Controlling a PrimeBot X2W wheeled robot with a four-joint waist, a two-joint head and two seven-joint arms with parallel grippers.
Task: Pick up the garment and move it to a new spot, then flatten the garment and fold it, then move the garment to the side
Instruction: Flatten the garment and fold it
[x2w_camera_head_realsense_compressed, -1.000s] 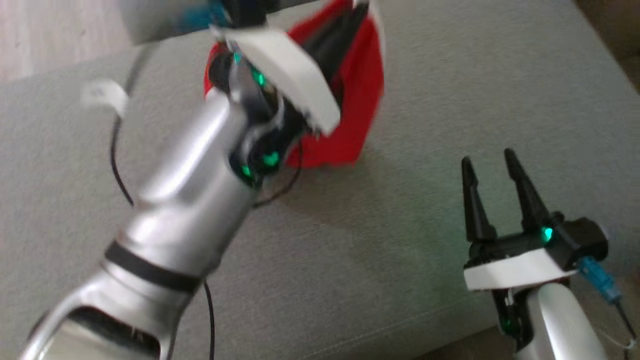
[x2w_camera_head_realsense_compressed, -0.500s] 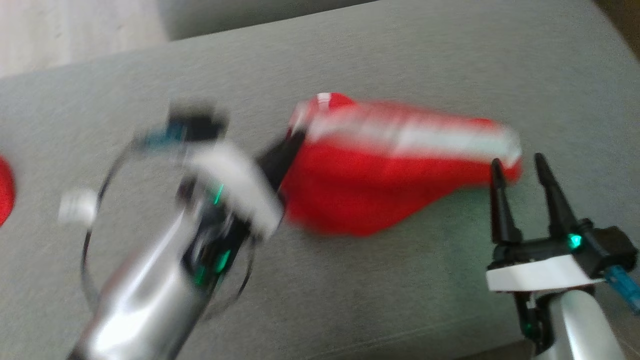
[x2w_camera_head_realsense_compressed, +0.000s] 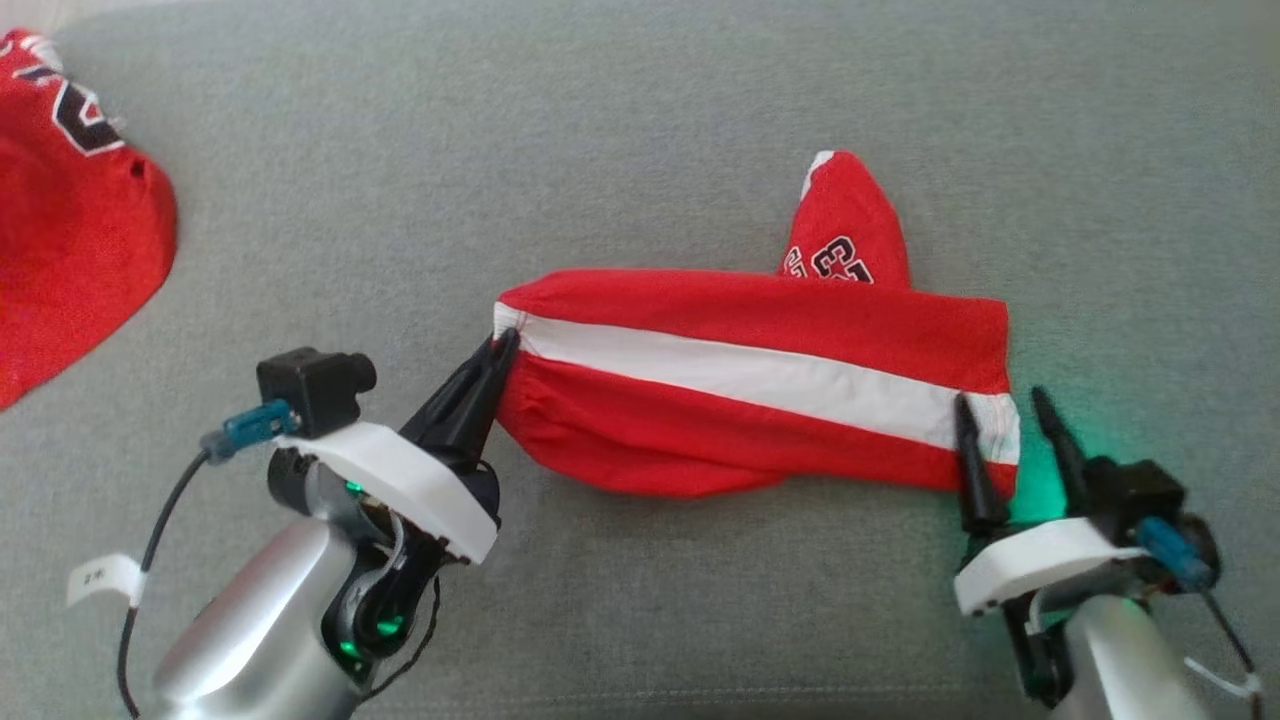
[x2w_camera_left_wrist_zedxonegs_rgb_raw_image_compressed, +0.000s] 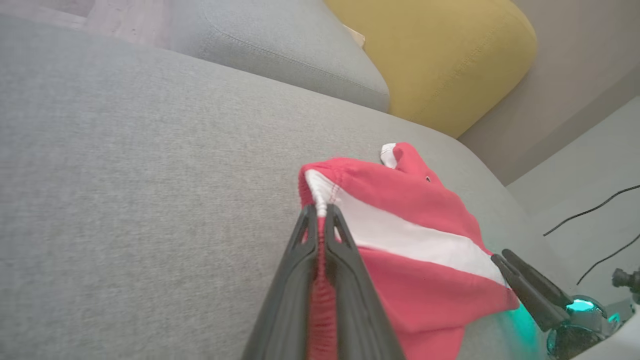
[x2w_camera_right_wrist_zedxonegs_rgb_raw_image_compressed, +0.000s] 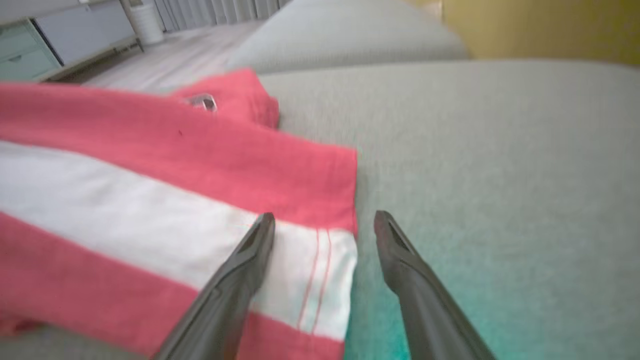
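A red garment (x2w_camera_head_realsense_compressed: 740, 390) with a broad white stripe lies stretched across the grey cushion (x2w_camera_head_realsense_compressed: 620, 130), one printed corner poking up behind it. My left gripper (x2w_camera_head_realsense_compressed: 505, 345) is shut on the garment's left end, and the left wrist view shows red cloth (x2w_camera_left_wrist_zedxonegs_rgb_raw_image_compressed: 400, 235) pinched between the closed fingers (x2w_camera_left_wrist_zedxonegs_rgb_raw_image_compressed: 295, 280). My right gripper (x2w_camera_head_realsense_compressed: 1003, 403) stands open at the garment's right end, one finger (x2w_camera_right_wrist_zedxonegs_rgb_raw_image_compressed: 240, 270) over the white hem and the other over bare cushion. The garment (x2w_camera_right_wrist_zedxonegs_rgb_raw_image_compressed: 165, 200) fills the left half of the right wrist view.
Another red garment (x2w_camera_head_realsense_compressed: 70, 220) with dark lettering lies at the far left of the cushion. A yellow cushion (x2w_camera_left_wrist_zedxonegs_rgb_raw_image_compressed: 440, 55) and a second grey seat (x2w_camera_left_wrist_zedxonegs_rgb_raw_image_compressed: 280, 45) stand beyond. Cables (x2w_camera_left_wrist_zedxonegs_rgb_raw_image_compressed: 590, 215) lie on the floor past the cushion's edge.
The camera has shifted. My left gripper has carried the garment down and laid it out flat across the cushion. The right gripper stays open, now at the garment's right end.
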